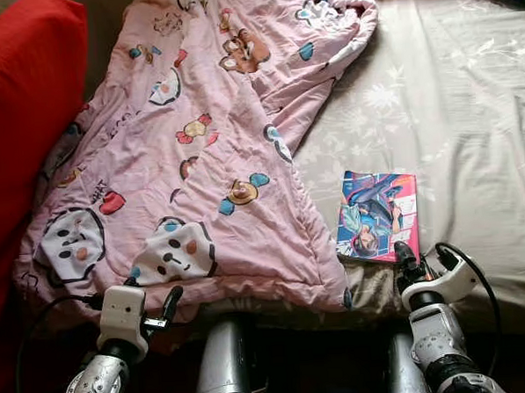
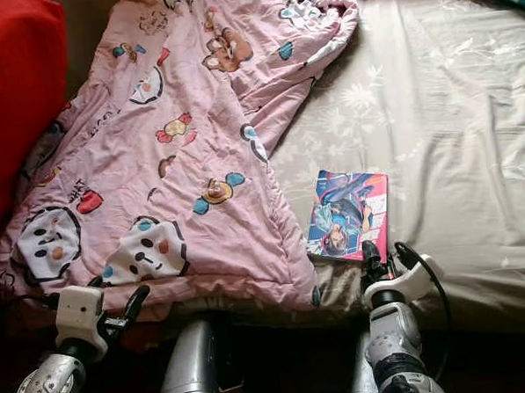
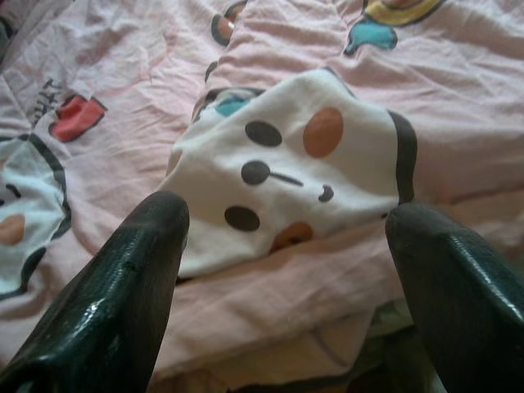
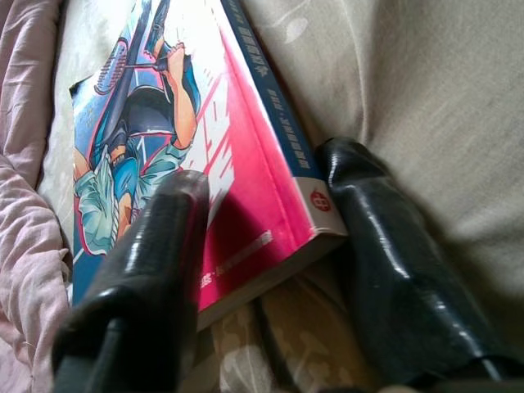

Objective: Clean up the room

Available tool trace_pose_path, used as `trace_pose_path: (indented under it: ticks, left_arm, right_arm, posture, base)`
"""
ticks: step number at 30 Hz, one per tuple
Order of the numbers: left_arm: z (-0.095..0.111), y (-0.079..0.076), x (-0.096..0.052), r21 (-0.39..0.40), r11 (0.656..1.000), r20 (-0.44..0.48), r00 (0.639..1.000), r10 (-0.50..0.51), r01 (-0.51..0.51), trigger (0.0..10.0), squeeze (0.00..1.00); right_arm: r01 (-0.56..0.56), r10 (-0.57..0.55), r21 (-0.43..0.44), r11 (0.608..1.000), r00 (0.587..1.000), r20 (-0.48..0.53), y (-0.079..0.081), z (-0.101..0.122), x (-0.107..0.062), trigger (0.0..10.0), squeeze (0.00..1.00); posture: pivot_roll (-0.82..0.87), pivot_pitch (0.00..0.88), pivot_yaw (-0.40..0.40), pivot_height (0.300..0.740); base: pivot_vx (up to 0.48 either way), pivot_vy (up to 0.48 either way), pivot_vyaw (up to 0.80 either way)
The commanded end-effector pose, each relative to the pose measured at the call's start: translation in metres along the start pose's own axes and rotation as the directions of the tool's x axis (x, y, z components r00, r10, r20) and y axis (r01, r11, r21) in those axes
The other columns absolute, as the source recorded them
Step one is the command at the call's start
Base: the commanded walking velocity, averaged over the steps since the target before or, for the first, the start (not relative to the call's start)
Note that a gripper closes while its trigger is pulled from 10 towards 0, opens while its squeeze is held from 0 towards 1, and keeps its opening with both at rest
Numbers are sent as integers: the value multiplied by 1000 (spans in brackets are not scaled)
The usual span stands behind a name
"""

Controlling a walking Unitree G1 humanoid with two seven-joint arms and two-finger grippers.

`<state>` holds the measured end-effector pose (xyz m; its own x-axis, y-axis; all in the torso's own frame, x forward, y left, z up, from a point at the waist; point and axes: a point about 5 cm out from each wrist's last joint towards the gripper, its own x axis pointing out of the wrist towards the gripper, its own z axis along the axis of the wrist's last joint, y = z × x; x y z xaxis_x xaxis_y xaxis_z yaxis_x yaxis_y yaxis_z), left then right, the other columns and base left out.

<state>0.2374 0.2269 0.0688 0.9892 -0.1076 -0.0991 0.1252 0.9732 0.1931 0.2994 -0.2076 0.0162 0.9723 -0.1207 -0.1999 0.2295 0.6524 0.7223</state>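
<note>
Cleanup barely begun, book about to be picked up

Head views: book (image 1: 377, 215) lies flat on the beige bed sheet (image 1: 471, 150), near the bed's front edge, just beside the edge of the pink quilt (image 1: 199, 165). Quilt is rumpled and spread unfolded, red cushion (image 1: 21, 130) at its left. Nothing looks put away yet, so I judge most of the job is left. Right gripper (image 1: 416, 268) sits at the book's near right corner; left gripper (image 1: 163, 312) hovers at the quilt's front hem.

Left wrist view: fingers (image 3: 123, 278) wide apart, nothing between them, quilt's cartoon face print ahead.

Right wrist view: fingers (image 4: 155, 246) apart, straddling the book's corner, one over the cover, other beside the spine on the sheet; not clamped yet. Book is a thin paperback w/ glossy cartoon cover, pink and blue, undamaged.
</note>
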Motion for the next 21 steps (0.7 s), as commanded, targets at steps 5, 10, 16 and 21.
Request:
trace_pose_path:
  ticks: [5,10,16,21]
  left_arm:
    - [-6,5,-3,21,1000,-35,999,11,-10,10000,0]
    - [-6,5,-2,20,1000,-35,999,12,-11,10000,0]
    - [-7,4,1,18,1000,-35,999,13,-13,10000,0]
    - [-7,2,4,14,1000,-32,999,17,-16,10000,0]
  right_arm:
    - [28,-16,61,998,983,-183,1,-47,-15,0,0]
    - [26,-15,57,998,983,-181,1,-46,-15,0,0]
    - [23,-14,52,998,984,-176,1,-44,-14,0,0]
    - [11,-7,23,1000,985,-172,3,-41,-12,0,0]
  posture:
    - [110,213,192,576]
    - [107,208,190,576]
    - [102,198,185,576]
    - [97,186,178,576]
  base:
    - [0,0,0]
    - [0,0,0]
    - [0,0,0]
    - [0,0,0]
